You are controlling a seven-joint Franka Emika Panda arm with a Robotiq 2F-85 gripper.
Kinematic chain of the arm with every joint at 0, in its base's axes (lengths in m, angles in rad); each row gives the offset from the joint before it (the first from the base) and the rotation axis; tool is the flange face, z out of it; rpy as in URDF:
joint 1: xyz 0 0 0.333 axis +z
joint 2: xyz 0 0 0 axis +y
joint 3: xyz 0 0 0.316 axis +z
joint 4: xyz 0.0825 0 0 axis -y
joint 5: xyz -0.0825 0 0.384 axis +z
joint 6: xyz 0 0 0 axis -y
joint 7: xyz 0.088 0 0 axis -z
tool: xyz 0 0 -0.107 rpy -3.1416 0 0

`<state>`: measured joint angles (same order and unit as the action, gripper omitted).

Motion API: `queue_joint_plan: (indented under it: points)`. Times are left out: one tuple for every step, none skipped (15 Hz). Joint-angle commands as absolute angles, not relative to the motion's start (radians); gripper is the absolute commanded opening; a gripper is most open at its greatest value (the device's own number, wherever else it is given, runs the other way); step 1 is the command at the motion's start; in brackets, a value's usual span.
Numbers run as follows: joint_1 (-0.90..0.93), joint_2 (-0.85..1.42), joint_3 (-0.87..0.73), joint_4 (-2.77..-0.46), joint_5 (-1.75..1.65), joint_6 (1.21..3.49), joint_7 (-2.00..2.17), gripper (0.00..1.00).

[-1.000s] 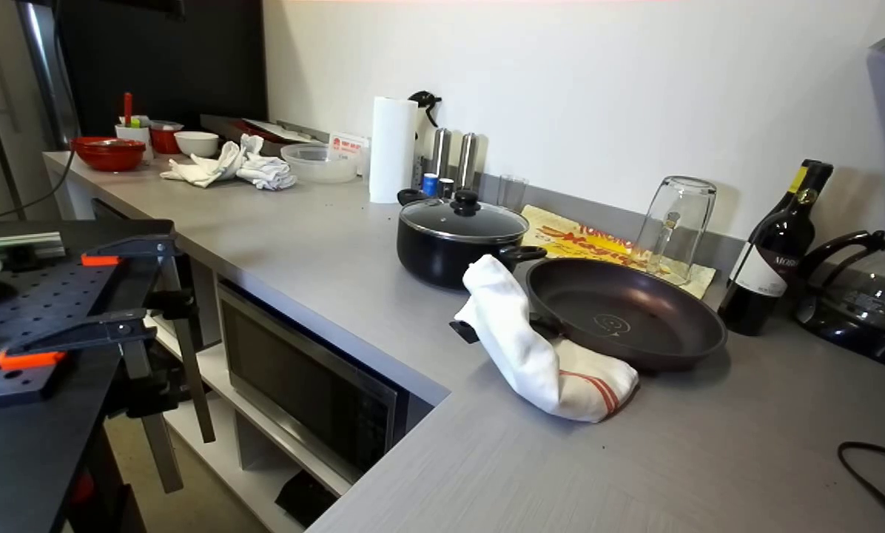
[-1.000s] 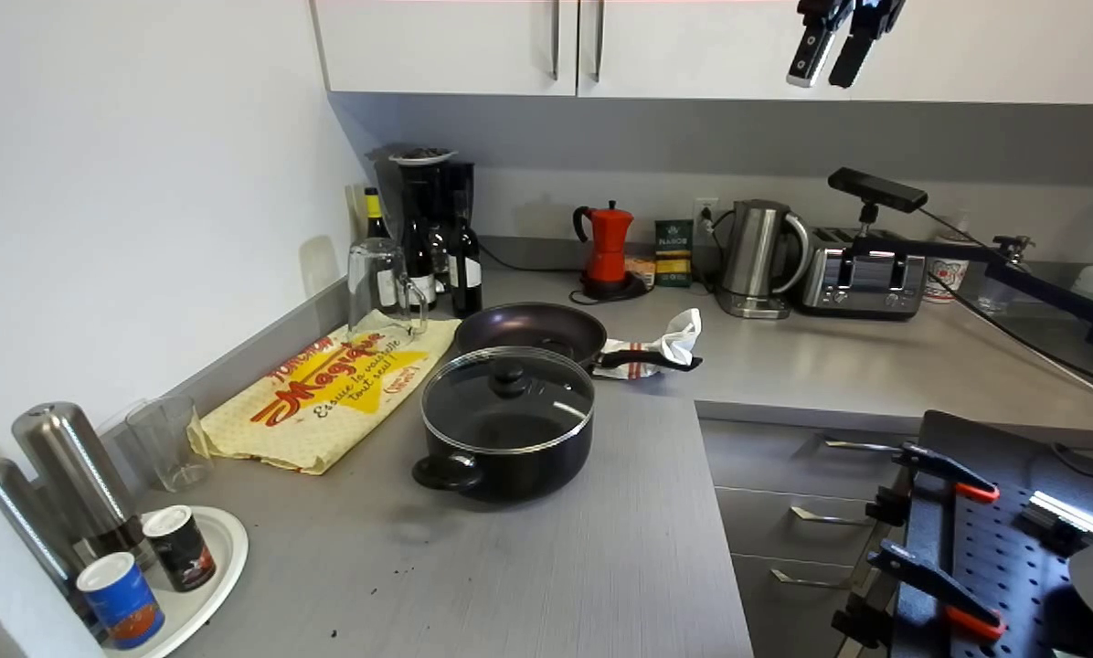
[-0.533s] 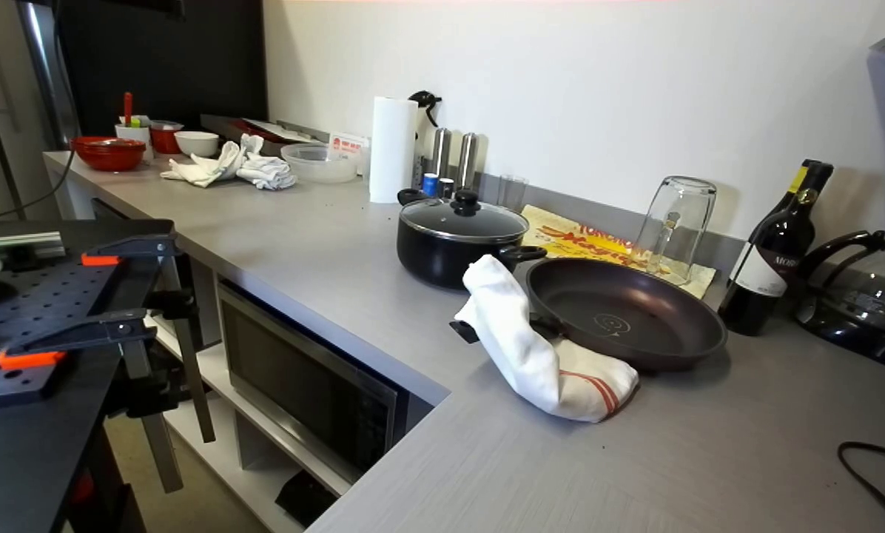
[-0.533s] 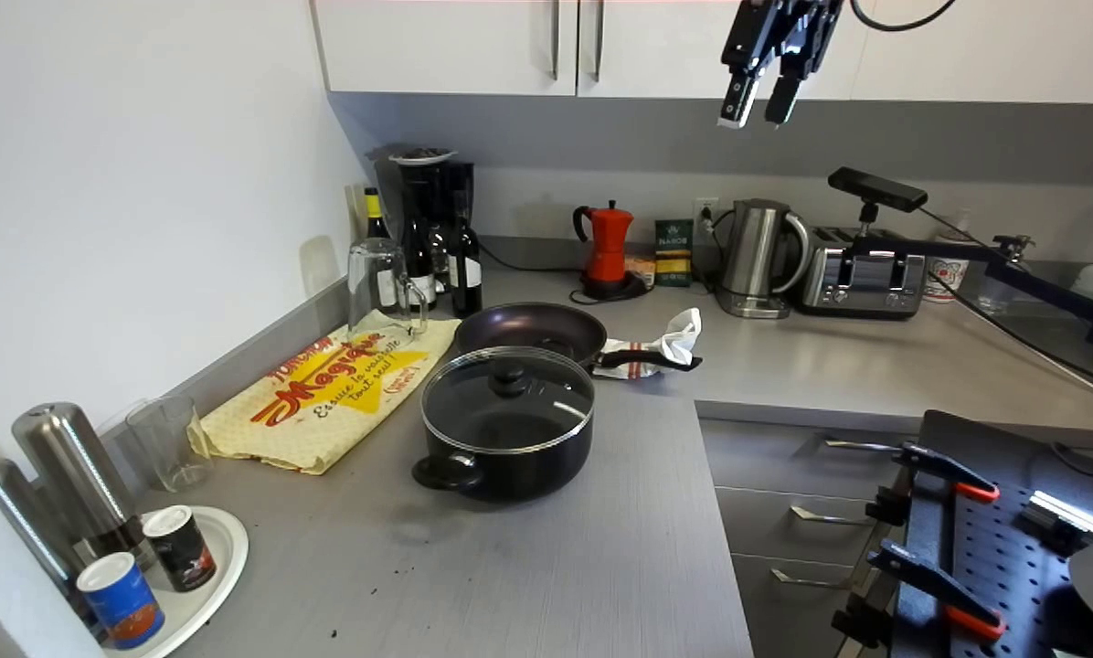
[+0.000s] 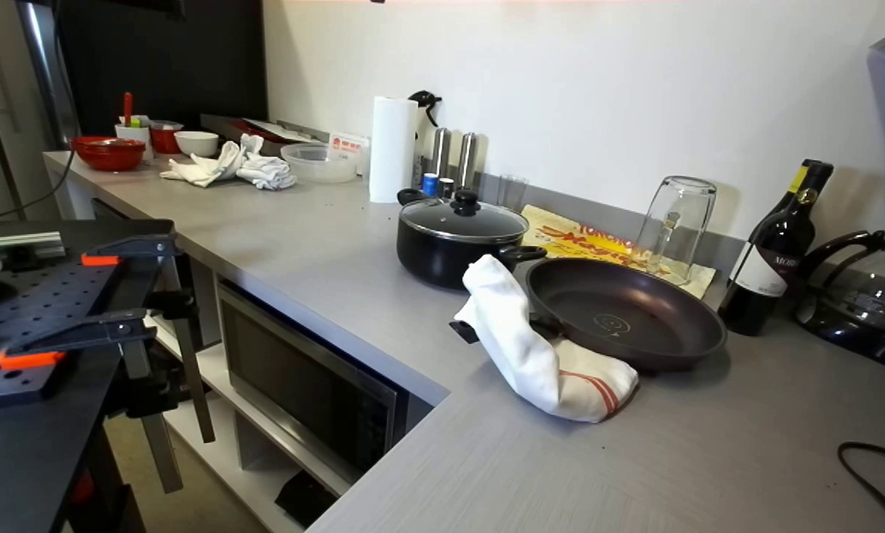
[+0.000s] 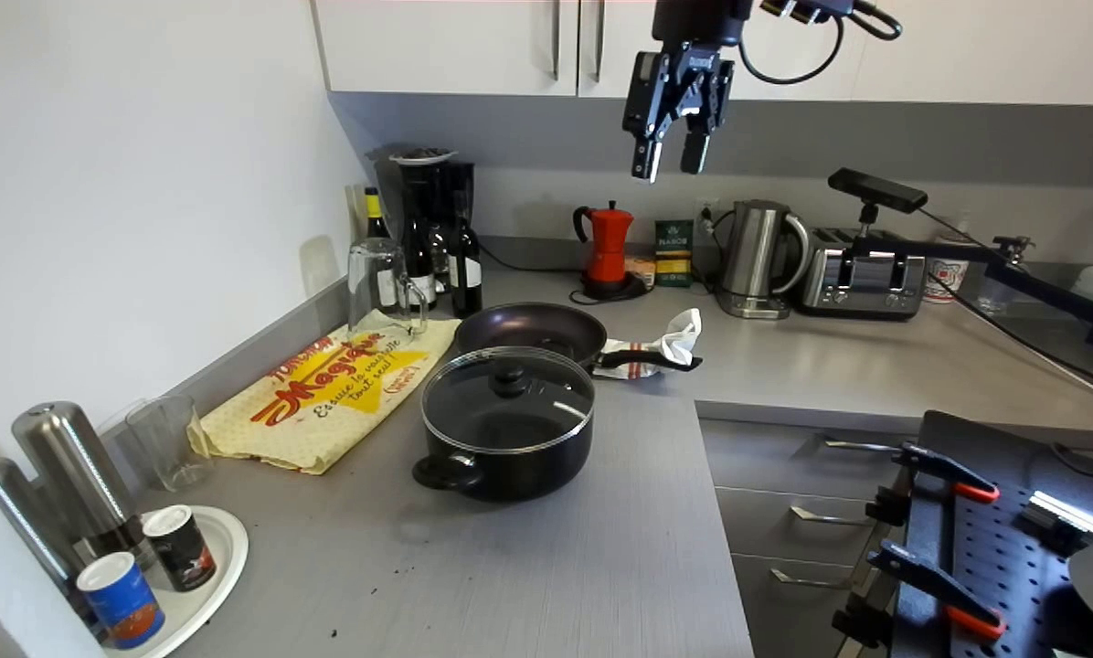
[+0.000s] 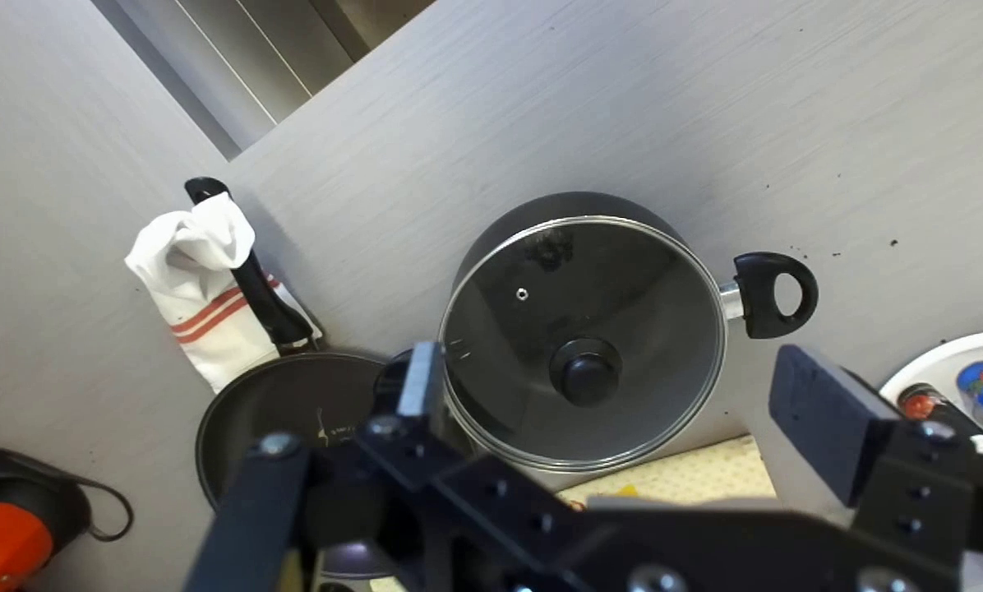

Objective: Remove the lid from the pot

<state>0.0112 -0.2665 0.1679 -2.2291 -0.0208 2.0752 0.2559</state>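
Observation:
The black pot [image 5: 435,260] stands on the counter in both exterior views [image 6: 533,477]. The glass lid [image 5: 442,218] with its metal rim and dark knob lies on the pot and covers it; it also shows in an exterior view [image 6: 469,402]. In the wrist view I look down on the lid [image 7: 648,296] and the pot [image 7: 574,203]. My gripper [image 6: 668,170] is high above the counter, up and to the right of the pot in that exterior view. It is open and empty. In the wrist view the lid's knob shows between the spread fingers [image 7: 619,399], well below them.
A frying pan [image 5: 627,314] with a white towel [image 5: 520,340] by its handle stands beside the pot. A yellow cloth [image 6: 327,397] with an upturned glass mug [image 6: 373,292] lies along the wall. A white plate [image 6: 231,548] holds small cans and two metal mills [image 6: 76,466].
In an exterior view my gripper has come down and moved left, from the top edge toward the pot. It stays open. The pot and lid have not moved.

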Motion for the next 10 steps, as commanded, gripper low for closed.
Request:
queue_joint_plan:
  points:
    - [0.033,-0.122,0.164,-2.104,-0.043,2.053,0.28,1.0]
    - [0.038,-0.093,0.163,-2.085,-0.045,2.053,0.28,1.0]
    - [0.044,-0.067,0.161,-2.066,-0.047,2.05,0.28,1.0]
    - [0.05,-0.044,0.16,-2.05,-0.047,2.05,0.28,1.0]
    - [0.057,-0.022,0.159,-2.036,-0.049,2.05,0.281,1.0]
    - [0.063,-0.002,0.159,-2.024,-0.051,2.049,0.282,1.0]
    - [0.071,0.016,0.159,-2.013,-0.054,2.049,0.284,1.0]
    - [0.078,0.033,0.158,-2.003,-0.053,2.049,0.283,1.0]
    - [0.085,0.048,0.158,-1.994,-0.054,2.048,0.284,1.0]
    - [0.092,0.063,0.157,-1.986,-0.054,2.049,0.284,1.0]
